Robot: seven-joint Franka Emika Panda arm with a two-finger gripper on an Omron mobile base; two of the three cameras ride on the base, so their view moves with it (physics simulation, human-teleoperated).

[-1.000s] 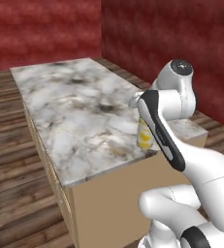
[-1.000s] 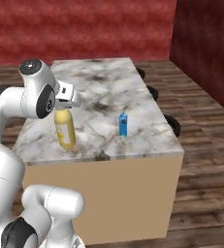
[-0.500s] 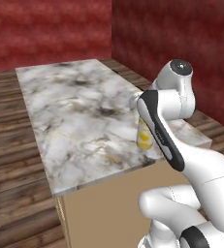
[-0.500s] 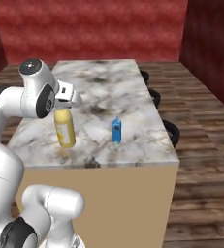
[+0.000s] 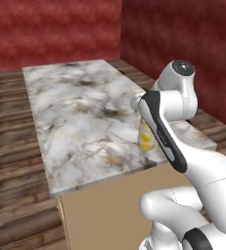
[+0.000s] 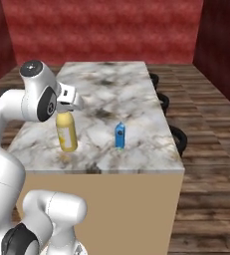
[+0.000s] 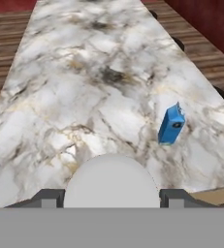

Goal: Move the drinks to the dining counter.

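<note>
Dining counter [image 6: 136, 149]: a long marble-topped island on a plain tan base, set on a wooden floor with red walls behind; its near short edge is seen facing the robot, and its long edges run away toward the far wall. Most of the top is left bare, with broad open marble beyond and to the left of the drinks in the hand view. Dark round stools [image 6: 180, 139] are lined along the counter's right long edge in the right base view. Yellow bottle [image 6: 66, 131]: held upright over the near left part of the top, not far from the near edge; whether its base touches the marble cannot be told. Its white cap [image 7: 112, 181] is seen large in the hand view, seated between the two dark fingertips [image 7: 49, 197]. Gripper [image 6: 66, 110]: the jaws are closed against the bottle's top on either side, pinching it. In the left base view the bottle [image 5: 145, 135] is partly hidden behind the arm. Blue carton [image 6: 120, 135]: stood upright on the marble, to the right of the bottle and well apart from it, near the counter's near edge; in the hand view it [image 7: 171, 125] is seen up and to the right of the cap.
</note>
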